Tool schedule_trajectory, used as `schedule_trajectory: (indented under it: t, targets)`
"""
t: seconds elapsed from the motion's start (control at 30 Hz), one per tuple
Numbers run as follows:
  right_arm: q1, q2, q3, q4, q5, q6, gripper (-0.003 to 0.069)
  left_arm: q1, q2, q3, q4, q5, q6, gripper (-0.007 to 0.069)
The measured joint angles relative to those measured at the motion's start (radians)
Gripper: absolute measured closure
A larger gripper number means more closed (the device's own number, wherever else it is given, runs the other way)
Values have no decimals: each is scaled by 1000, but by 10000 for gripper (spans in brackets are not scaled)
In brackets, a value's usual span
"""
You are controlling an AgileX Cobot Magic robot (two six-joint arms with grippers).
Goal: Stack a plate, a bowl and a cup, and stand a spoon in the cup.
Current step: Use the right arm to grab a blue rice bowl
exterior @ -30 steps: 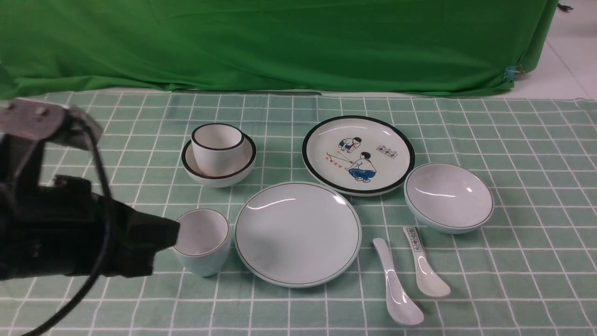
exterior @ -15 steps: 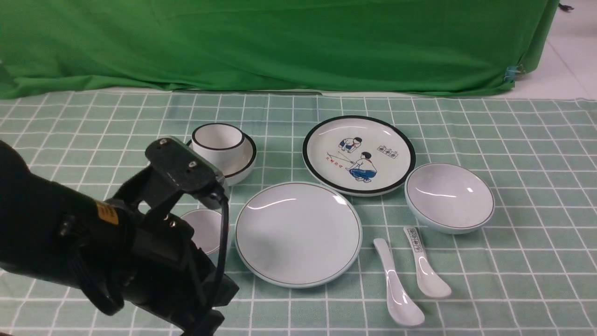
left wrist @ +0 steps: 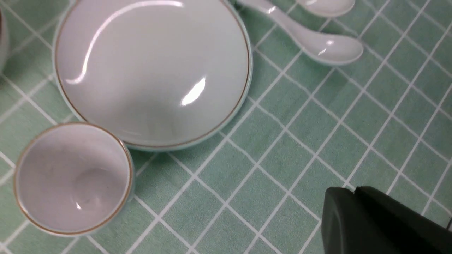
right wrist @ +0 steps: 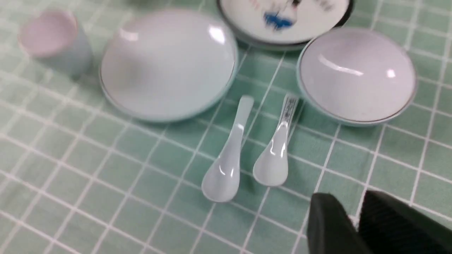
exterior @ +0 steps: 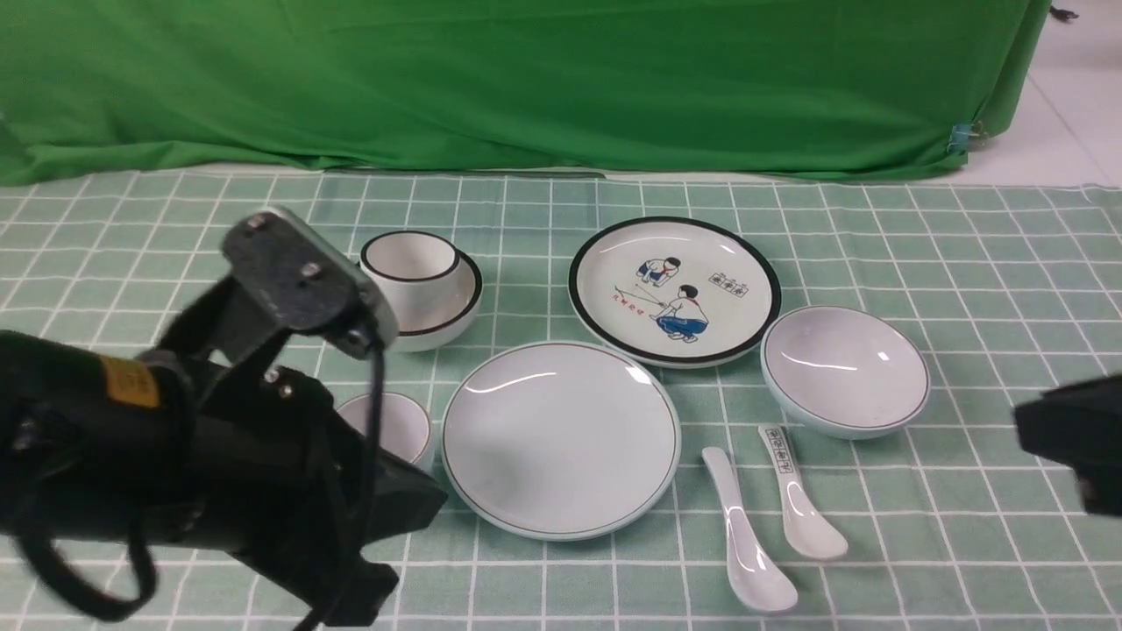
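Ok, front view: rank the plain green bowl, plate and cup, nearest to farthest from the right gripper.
1. Plain bowl, on the right, closest to the right gripper.
2. Plain plate, in the middle.
3. Plain cup, on the left.

cup (exterior: 390, 427) L of plate (exterior: 561, 438); bowl (exterior: 843, 368) R; spoon (exterior: 747, 548) btwn, nearer.

Cartoon plate (exterior: 673, 291): white, thick black rim, two drawn figures in blue and red, small boxed characters. Lies flat. Landmark for the rest.
Black-rimmed white bowl (exterior: 429, 337): left of plate, well apart.
Black-rimmed white cup (exterior: 409, 276): upright inside that bowl.
Marked spoon (exterior: 796, 504): nearer camera than plate, toward its right side; black characters on handle, handle end toward plate.
Checked green cloth (exterior: 964, 263): under plate, white grid.
Green backdrop (exterior: 526, 79): behind plate, draped.
Pale floor (exterior: 1069, 105): beyond plate, far right.
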Motion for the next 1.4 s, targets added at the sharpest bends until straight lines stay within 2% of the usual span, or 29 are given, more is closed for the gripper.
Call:
schedule_trajectory:
  t: [0.4, 0.67, 1.1, 1.23, 1.4]
  targets:
    - [4, 661, -323, -15, 28, -111, 277, 0, -469, 0, -38, -11, -20, 612]
    - [-59, 916, -509, -7, 35, -116, 255, 0, -520, 0, -38, 23, -74, 611]
    - [-60, 1051, -541, -13, -12, -132, 254, 0, -520, 0, -38, 49, -76, 611]
    - [-60, 1060, -541, -30, -15, -142, 278, 0, -520, 0, -38, 57, -76, 611]
    - [-60, 1063, -541, -48, -10, -166, 469, 0, -520, 0, -38, 60, -81, 611]
